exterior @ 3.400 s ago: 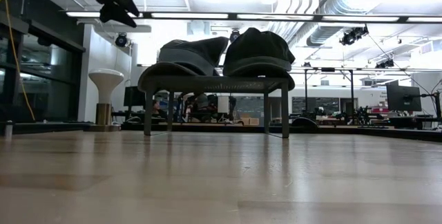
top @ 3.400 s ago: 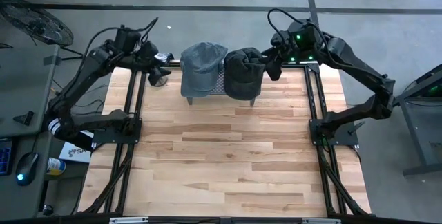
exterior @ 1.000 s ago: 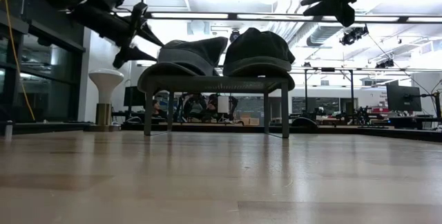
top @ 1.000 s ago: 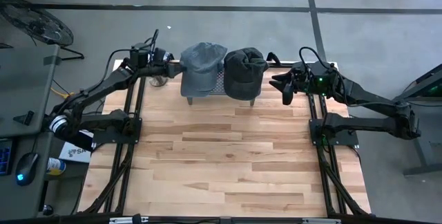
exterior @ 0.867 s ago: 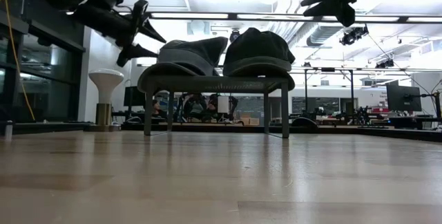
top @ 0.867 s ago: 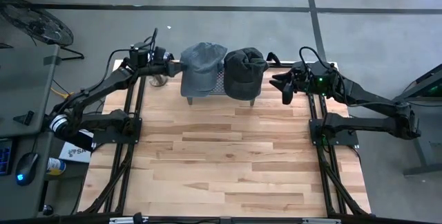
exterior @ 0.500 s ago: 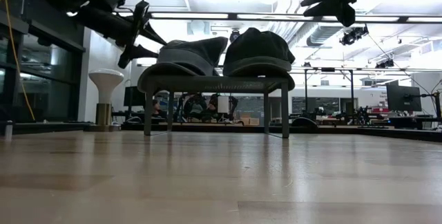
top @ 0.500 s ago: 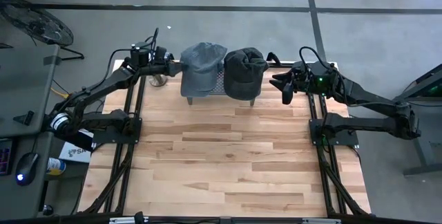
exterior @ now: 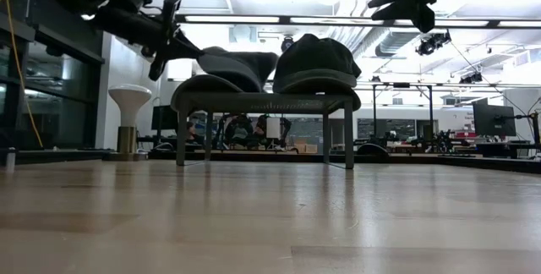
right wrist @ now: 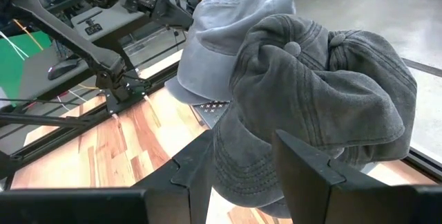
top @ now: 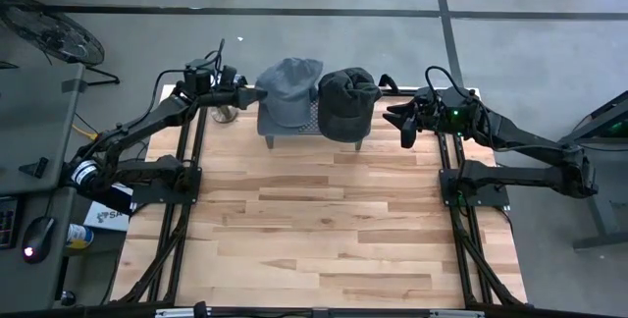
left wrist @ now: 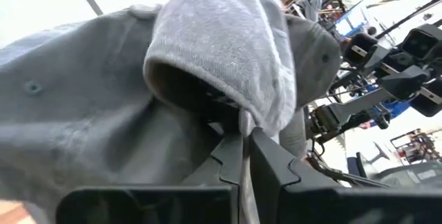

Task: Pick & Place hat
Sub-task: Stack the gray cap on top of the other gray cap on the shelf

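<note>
Two hats sit side by side on a small mesh-topped stand (exterior: 262, 101) at the table's far edge. One is a light grey hat (top: 287, 92) (exterior: 237, 64) (right wrist: 228, 23), the other a dark grey hat (top: 346, 102) (exterior: 317, 58) (right wrist: 324, 79) to its right. My left gripper (top: 247, 90) (exterior: 182, 50) is at the light hat's left side, shut on it. My right gripper (top: 397, 122) (right wrist: 243, 158) hovers open just right of the dark hat, touching nothing. My left gripper pinches a fold of the light grey hat's crown cloth (left wrist: 246, 122) between its two fingers, on the hat's left side. The fingers come nearly level from the table's left, slanting slightly down. The hat still sits on the stand, its cloth bunched over the fingertips.
A small white mushroom-shaped object (exterior: 128, 98) stands left of the stand near the far left corner. The wooden table top (top: 314, 220) stretches bare toward the near edge. Both arms' frames run along the table's left and right sides.
My left gripper has shut and taken hold of the light grey hat's left side, tipping a little as it did. The hat's left crown cloth has been drawn in toward the fingers. The hat stays on the stand.
</note>
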Available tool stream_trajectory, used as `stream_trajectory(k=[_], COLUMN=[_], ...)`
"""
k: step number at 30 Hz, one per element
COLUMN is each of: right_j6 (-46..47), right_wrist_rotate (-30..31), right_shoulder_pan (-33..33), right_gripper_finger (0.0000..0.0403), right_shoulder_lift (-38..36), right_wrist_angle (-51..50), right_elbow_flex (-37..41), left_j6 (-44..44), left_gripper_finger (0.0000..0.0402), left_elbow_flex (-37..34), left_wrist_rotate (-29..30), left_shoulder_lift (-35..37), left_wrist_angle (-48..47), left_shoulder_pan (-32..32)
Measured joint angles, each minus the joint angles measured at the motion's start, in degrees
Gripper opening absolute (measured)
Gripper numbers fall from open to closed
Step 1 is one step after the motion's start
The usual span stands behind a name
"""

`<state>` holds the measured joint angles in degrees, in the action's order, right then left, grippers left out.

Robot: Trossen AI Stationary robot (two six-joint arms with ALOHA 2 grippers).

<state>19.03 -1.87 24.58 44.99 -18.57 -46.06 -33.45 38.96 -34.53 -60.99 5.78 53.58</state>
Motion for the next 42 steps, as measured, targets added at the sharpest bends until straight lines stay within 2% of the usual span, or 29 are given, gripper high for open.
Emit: stream_trajectory(k=[21,25,32,35,42], right_j6=[0.24,-0.83,-4.95,-9.04,-25.38], right_wrist_rotate=[-0.61,-1.63,0.75,2.62,8.7], right_shoulder_pan=[0.0,-1.77,-8.33,-11.71,-17.64], right_gripper_finger=[0.014,0.014,0.014,0.014,0.014], right_shoulder_lift=[0.07,2.18,11.06,16.78,32.66], right_wrist_angle=[-0.41,4.88,20.12,21.25,18.25], right_elbow_flex=[0.0,0.0,-0.6,-4.63,-17.58], left_j6=[0.29,0.47,0.61,0.61,0.59], left_gripper_finger=[0.0001,0.0001,0.0,0.0,0.0], left_elbow_flex=[1.49,1.53,1.53,1.55,1.55], left_wrist_rotate=[-5.74,-5.69,-5.47,-5.45,-5.41], left_shoulder_lift=[0.46,0.48,0.48,0.48,0.48], left_wrist_angle=[5.16,4.61,4.37,4.36,4.35], left_shoulder_pan=[0.01,0.02,0.02,0.02,0.02])
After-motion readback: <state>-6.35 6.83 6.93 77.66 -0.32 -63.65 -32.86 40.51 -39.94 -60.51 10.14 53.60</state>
